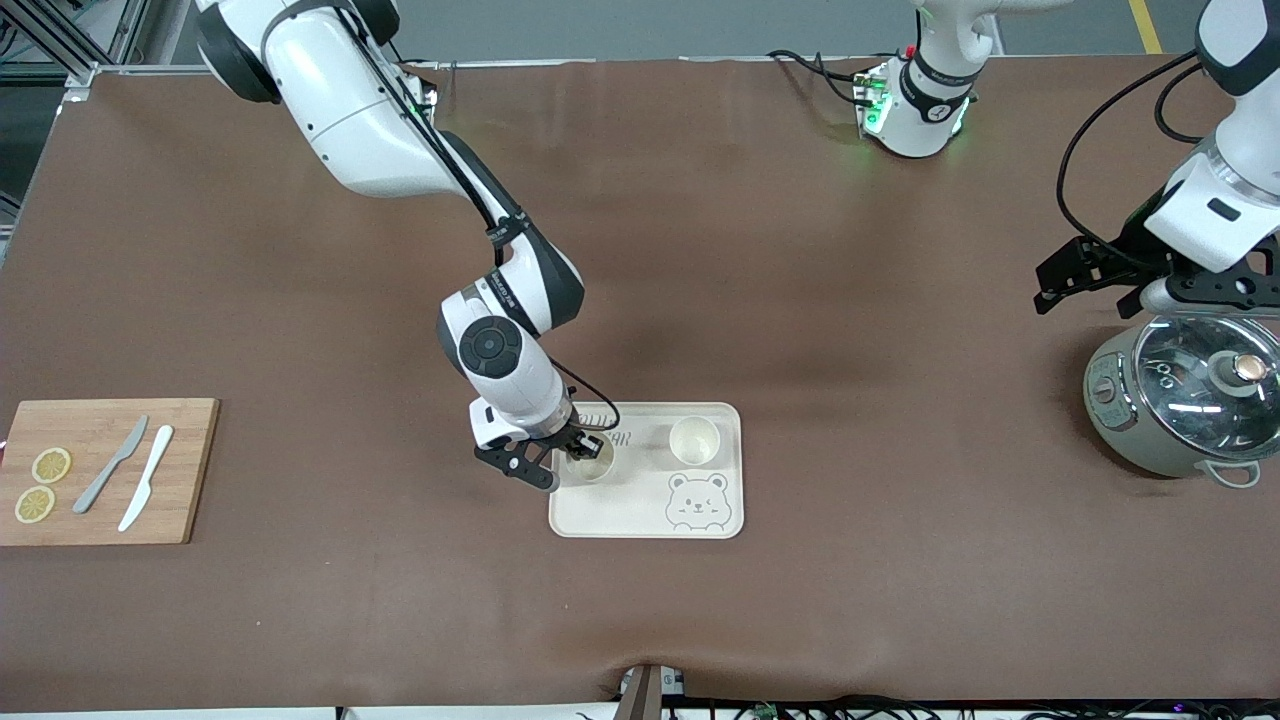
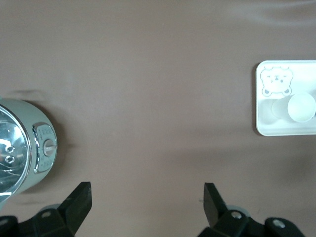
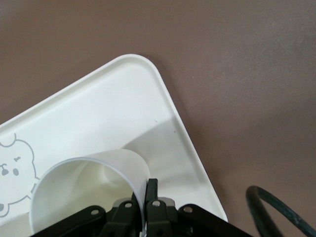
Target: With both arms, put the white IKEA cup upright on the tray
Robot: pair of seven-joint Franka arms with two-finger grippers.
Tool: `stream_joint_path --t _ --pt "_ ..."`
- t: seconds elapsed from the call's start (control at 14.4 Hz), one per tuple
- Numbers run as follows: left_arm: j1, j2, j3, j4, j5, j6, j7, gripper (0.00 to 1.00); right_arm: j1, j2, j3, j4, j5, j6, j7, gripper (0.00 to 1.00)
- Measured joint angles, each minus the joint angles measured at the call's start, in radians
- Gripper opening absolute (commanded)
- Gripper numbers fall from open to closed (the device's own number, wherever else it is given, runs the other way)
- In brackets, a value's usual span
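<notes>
The cream tray (image 1: 640, 510) with a grey bear face lies on the brown table. A white cup (image 1: 694, 439) stands upright on it, toward the left arm's end. My right gripper (image 1: 578, 450) is shut on the rim of a second white cup (image 1: 592, 465), upright over the tray's other end; in the right wrist view the fingers (image 3: 151, 190) pinch the cup wall (image 3: 89, 187) above the tray (image 3: 98, 113). My left gripper (image 1: 1075, 278) is open and empty above the table beside a rice cooker; its wrist view shows its fingertips (image 2: 81, 195) wide apart, the tray (image 2: 276, 126) and one cup (image 2: 301, 107).
A grey-green rice cooker (image 1: 1185, 400) with a glass lid stands at the left arm's end. A wooden cutting board (image 1: 190, 470) with two lemon slices, a grey knife (image 1: 110, 465) and a white knife (image 1: 146, 478) lies at the right arm's end.
</notes>
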Motion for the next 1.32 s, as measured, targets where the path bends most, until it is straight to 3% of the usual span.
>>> stream_joint_path --t 0.49,0.56,0.77,1.32 --pt "0.060 -0.002 0.011 0.072 0.000 -0.021 0.015 1.00 0.022 0.016 -0.016 0.000 -0.039 0.014 0.040 0.02" --pt "0.065 -0.002 0.012 0.085 0.000 -0.021 0.015 1.00 0.022 0.016 -0.017 0.001 -0.039 0.014 0.040 0.15" --pt "0.085 0.010 0.012 0.124 0.000 -0.021 0.017 1.00 0.022 0.016 -0.019 0.001 -0.040 0.014 0.041 1.00" --pt "0.057 0.062 0.015 0.193 0.000 -0.061 0.046 1.00 0.022 0.016 -0.019 0.001 -0.061 0.014 0.041 1.00"
